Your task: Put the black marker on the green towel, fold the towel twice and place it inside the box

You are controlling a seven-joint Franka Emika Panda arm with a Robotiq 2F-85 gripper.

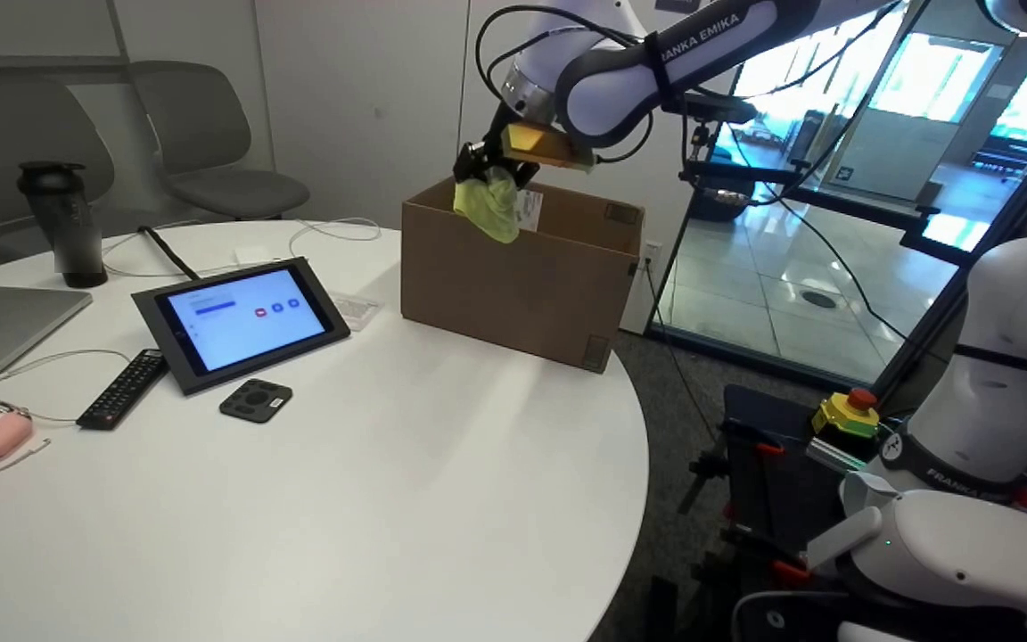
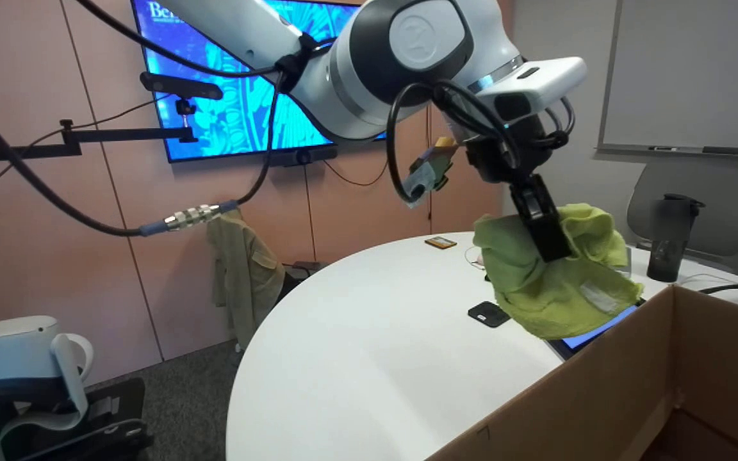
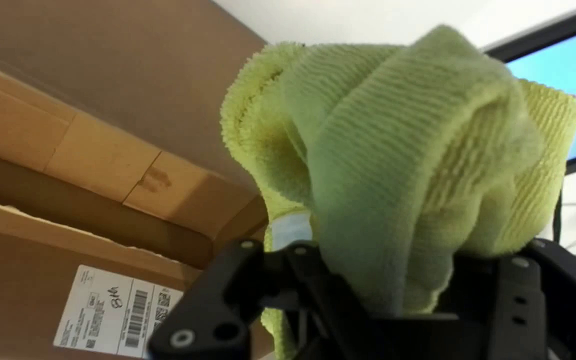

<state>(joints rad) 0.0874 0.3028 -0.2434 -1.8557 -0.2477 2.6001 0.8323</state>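
Green towel (image 2: 542, 304): one, yellow-green, bunched rather than squarely folded. Held: my jaws are pinched together on a gather of its cloth. Location: in the air by the rim of the box (image 1: 513, 290); how much, if any, overhangs the opening I cannot tell.

Black marker: one, by the task; seen in no view. Possibly wrapped in the cloth; I cannot confirm it.

Hazards, in my judgement. Loss of the marker: the folds gape, so it could slide out of them when I tilt or travel. Missed drop: letting go here could leave the towel draped over the wall or on the desk (image 1: 442, 499), since I do not look centred over the opening. Snag: the hanging hem may catch the rim if I cross low, and the push could shift the box, whose lower corner stands close to the desk's edge.

Views compared. Wrist view: the open loops of cloth beyond the jaws, and the print on the white label (image 3: 118, 312); in an exterior view the label (image 1: 529, 209) is a pale patch. In an exterior view, the towel's pale tag (image 2: 599, 298) shows whole; the wrist view gives me only a piece of it.
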